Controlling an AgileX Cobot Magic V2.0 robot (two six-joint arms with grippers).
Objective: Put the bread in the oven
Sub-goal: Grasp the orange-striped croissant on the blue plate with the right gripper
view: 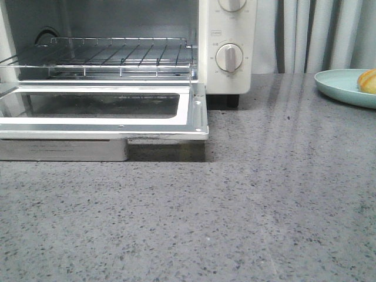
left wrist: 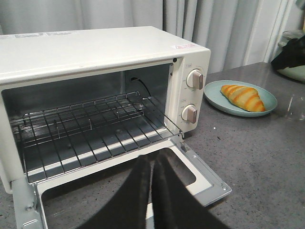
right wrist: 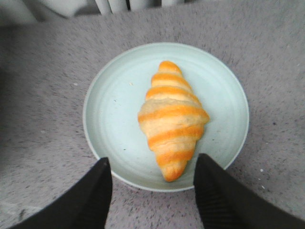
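Observation:
The bread (right wrist: 172, 120), a golden-brown striped croissant, lies on a pale green plate (right wrist: 114, 124). It also shows in the left wrist view (left wrist: 243, 97) and, at the right edge, in the front view (view: 368, 81). My right gripper (right wrist: 153, 167) is open and empty, hovering above the plate's near rim with the bread's tip between its fingers. The cream-white oven (left wrist: 95, 52) stands with its door (view: 117, 111) folded down and its wire rack (view: 106, 56) bare. My left gripper (left wrist: 151, 164) is shut and empty, above the open door.
The plate (view: 343, 87) sits on the grey speckled counter (view: 247, 211) to the right of the oven. Two round dial knobs (view: 229, 57) are on the oven's right panel. Grey curtains (view: 317, 35) hang behind. A dark object (left wrist: 290, 55) shows at the far right of the left wrist view.

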